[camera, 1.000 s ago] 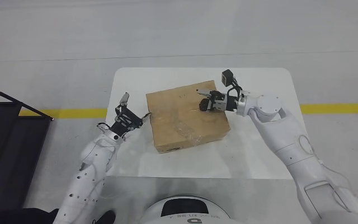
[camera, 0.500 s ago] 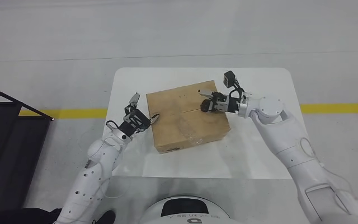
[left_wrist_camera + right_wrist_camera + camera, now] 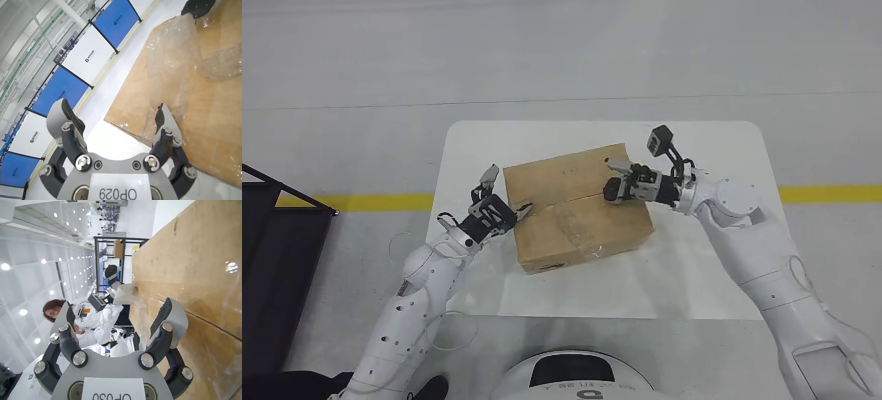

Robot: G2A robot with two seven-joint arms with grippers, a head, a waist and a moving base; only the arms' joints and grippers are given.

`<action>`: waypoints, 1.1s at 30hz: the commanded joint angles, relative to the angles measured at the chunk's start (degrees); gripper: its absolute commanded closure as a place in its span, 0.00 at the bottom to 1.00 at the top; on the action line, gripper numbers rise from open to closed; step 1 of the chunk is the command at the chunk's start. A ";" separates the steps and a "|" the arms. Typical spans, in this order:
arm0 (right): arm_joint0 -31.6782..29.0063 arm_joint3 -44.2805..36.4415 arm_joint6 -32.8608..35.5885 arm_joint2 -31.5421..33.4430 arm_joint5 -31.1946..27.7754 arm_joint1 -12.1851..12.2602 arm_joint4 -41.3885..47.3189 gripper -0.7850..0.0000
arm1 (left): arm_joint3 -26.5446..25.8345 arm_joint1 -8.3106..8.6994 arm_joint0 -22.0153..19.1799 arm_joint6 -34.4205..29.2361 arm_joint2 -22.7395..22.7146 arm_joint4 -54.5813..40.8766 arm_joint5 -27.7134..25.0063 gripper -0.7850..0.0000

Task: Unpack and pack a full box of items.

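A closed cardboard box (image 3: pixel 577 208) sits at the middle of a white worktop (image 3: pixel 702 270), flanked by the robot's two tools. The left tool (image 3: pixel 508 191) is at the box's left edge, near its corner. The right tool (image 3: pixel 614 177) hangs over the far right part of the lid, by the centre seam. Clear tape (image 3: pixel 217 66) runs from that seam towards the near edge, wrinkled, with one loose end curling up off the cardboard.

The worktop stands on a pale grey floor (image 3: pixel 562 60) crossed by a yellow line (image 3: pixel 372 201), with a black frame (image 3: pixel 282 190) at the left edge. Blue and white partition panels (image 3: pixel 75 75) line the hall beyond.

The left tool (image 3: pixel 111 106) is spread wide and holds nothing: one finger is at the taped edge of the box (image 3: pixel 132 85), the other off its side, above the worktop. The right tool (image 3: pixel 118 304) is likewise spread and empty. One of its pads sits close over the lid (image 3: pixel 198 256) beside the seam; whether it touches cannot be told.
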 commanded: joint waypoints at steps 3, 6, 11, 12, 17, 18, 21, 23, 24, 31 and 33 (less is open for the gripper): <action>0.05 0.05 -0.04 -0.06 0.04 -0.01 -0.41 0.00 | -0.01 0.00 0.00 -0.01 -0.01 0.01 -0.01 0.00; -0.14 -0.24 -0.82 -0.03 0.08 -0.03 -0.52 0.00 | -0.01 0.00 0.00 -0.01 -0.01 0.01 -0.01 0.00; -4.73 -8.66 -8.17 3.13 -6.51 0.75 -8.53 0.00 | -0.01 0.00 0.00 -0.01 -0.01 0.01 -0.01 0.00; -6.16 -10.62 -12.11 4.44 -6.57 1.06 -12.73 0.00 | -0.01 0.00 0.00 -0.01 -0.01 0.01 -0.01 0.00; -10.34 -16.62 -22.41 6.59 -2.78 1.52 -22.03 0.00 | -0.01 0.00 0.00 -0.01 -0.01 0.01 -0.01 0.00; -10.34 -16.62 -22.41 6.59 -2.78 1.52 -22.03 0.00 | -0.01 0.00 0.00 -0.01 -0.01 0.01 -0.01 0.00; -10.34 -16.62 -22.41 6.59 -2.78 1.52 -22.03 0.00 | -0.01 0.00 0.00 -0.01 -0.01 0.01 -0.01 0.00; -10.34 -16.62 -22.41 6.59 -2.78 1.52 -22.03 0.00 | -0.01 0.00 0.00 -0.01 -0.01 0.01 -0.01 0.00; -10.09 -17.36 -22.43 6.42 -3.27 1.58 -24.10 0.00 | -0.01 0.00 0.00 -0.01 -0.01 0.01 -0.01 0.00; -16.11 -31.10 -27.34 1.73 -1.09 2.45 -59.55 0.00 | -0.01 0.00 0.00 -0.01 -0.01 0.01 -0.01 0.00; -17.95 -33.87 -27.16 0.57 -0.43 2.69 -67.40 0.00 | -0.01 0.00 0.00 -0.01 -0.01 0.01 -0.01 0.00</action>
